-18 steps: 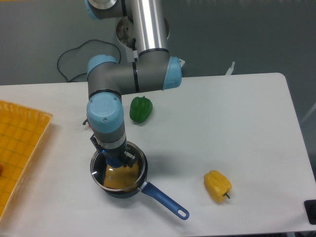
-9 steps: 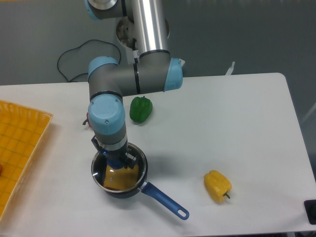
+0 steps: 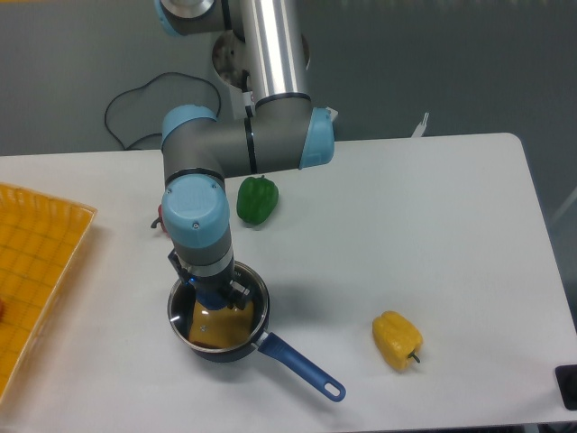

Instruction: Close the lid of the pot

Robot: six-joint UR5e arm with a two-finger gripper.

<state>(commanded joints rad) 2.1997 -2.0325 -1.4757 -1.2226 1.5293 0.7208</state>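
The pot (image 3: 227,351) is a small black saucepan at the table's front left, its blue handle (image 3: 302,368) pointing to the lower right. The lid (image 3: 261,299), glass with a thin silver rim, lies over the pot's mouth, about level with its rim. A yellow-orange shape (image 3: 221,327) shows through the glass. My gripper (image 3: 214,296) comes straight down onto the lid's centre and hides the knob. Its dark fingers look shut on the lid there.
A green pepper (image 3: 257,200) lies just behind the pot, beside the arm. A yellow pepper (image 3: 397,340) sits to the front right. An orange gridded tray (image 3: 36,262) fills the left edge. A black cable (image 3: 135,108) loops at the back left.
The gripper and the lid's rim have drifted a few pixels to the right over the pot. The pot's handle has stayed where it was.
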